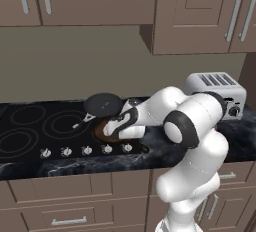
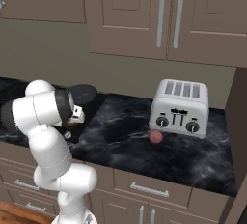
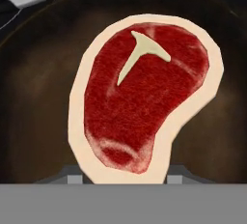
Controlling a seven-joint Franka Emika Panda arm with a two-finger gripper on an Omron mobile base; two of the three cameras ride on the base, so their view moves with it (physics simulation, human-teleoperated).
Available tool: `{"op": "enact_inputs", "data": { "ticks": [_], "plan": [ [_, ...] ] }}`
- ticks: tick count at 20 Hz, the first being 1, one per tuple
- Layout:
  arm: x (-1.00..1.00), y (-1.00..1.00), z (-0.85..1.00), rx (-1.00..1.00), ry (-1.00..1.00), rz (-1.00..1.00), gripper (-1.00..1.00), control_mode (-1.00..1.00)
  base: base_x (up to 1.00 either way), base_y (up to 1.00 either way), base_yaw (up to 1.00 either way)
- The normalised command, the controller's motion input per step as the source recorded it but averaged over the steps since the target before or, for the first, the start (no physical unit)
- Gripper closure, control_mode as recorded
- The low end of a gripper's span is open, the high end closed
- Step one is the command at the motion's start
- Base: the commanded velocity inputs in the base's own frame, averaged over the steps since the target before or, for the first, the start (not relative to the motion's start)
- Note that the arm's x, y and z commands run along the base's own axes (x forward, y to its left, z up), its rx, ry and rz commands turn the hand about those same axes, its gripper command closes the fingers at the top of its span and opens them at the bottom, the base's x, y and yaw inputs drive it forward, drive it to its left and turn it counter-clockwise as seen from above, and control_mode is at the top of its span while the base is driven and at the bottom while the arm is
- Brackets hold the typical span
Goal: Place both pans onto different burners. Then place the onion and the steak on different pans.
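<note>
Over the brown pan (image 3: 38,117), the hand view shows the steak (image 3: 144,97) close up, with the pan's floor all round it. The gripper (image 1: 117,126) hangs low above that pan, and whether its jaws clamp the steak or stand apart I cannot tell; the fingertips show on either side of the slab's lower end.

As I judge it, both pans are on the cooktop (image 1: 30,126): the dark pan (image 1: 103,104) sits at its back right, the brown one just in front of it near the knobs (image 1: 86,150), though the arm hides which burner rings lie beneath them. The steak is at or just above its pan. The onion (image 2: 155,137) lies on the counter (image 2: 125,136) in front of the toaster (image 2: 181,106), well apart from the pans, so it is left to do.

Count: two pans, one steak, one onion, one toaster, five knobs.
</note>
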Motion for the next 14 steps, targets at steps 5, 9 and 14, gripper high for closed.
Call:
{"op": "enact_inputs", "data": {
  "ticks": [5, 9, 14],
  "plan": [
    [0.28, 0.12, -0.36, 0.00, 0.03, -0.05, 1.00, -1.00, 0.00, 0.00, 0.00],
    [0.18, 0.12, -0.18, 0.00, 0.00, -0.04, 1.00, -1.00, 0.00, 0.00, 0.00],
    [0.14, 0.18, -0.09, 0.00, 0.00, -0.06, -1.00, -1.00, 0.00, 0.00, 0.00]
  ]
}}
